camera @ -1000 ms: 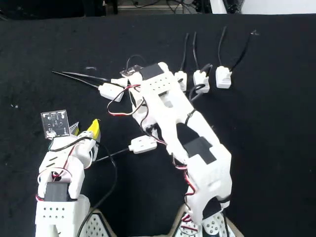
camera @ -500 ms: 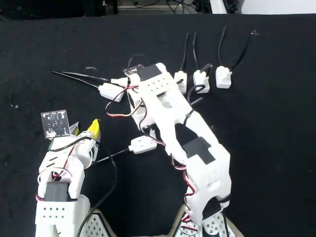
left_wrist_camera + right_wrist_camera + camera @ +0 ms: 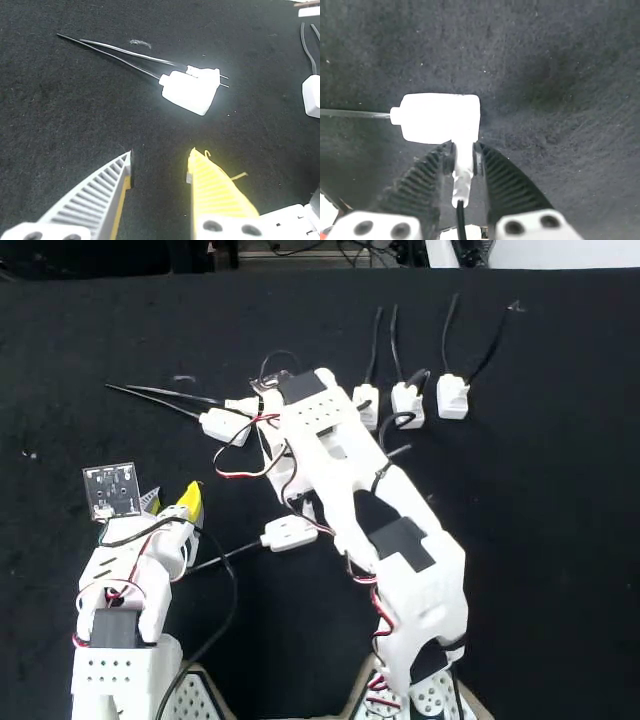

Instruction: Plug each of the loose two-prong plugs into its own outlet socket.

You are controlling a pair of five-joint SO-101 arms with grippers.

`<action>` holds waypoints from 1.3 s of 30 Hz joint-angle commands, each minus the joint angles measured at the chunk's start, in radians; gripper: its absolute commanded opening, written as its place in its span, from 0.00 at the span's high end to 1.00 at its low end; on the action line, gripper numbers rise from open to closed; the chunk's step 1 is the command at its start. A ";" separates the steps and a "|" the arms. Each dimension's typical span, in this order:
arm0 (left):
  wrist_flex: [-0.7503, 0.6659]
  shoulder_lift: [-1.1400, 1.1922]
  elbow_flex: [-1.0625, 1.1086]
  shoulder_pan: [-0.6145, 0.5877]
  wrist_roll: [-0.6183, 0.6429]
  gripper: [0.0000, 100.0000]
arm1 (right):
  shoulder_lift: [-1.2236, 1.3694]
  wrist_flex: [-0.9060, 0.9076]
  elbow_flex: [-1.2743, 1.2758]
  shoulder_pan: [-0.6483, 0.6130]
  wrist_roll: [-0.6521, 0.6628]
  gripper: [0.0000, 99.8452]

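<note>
Grasping a plug [image 3: 462, 172] in the right claw [image 3: 463, 146], clenched tight, plug tip touching a white socket [image 3: 440, 117] at seven o'clock from the centre of the table [image 3: 520, 540]. Leave the left claw [image 3: 160, 151], released and empty at nine o'clock, idle. To seat well: square both prongs to the slots, push straight without twisting, let go only once fully home. Cannot tell prong alignment here.

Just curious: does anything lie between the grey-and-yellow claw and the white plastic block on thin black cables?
No. In the left wrist view, bare black cloth separates the left gripper from the white plastic block.
</note>
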 commanded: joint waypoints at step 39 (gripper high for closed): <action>-0.003 -0.012 -0.019 -0.005 0.000 0.81 | -0.381 -0.206 0.211 -0.112 0.106 0.73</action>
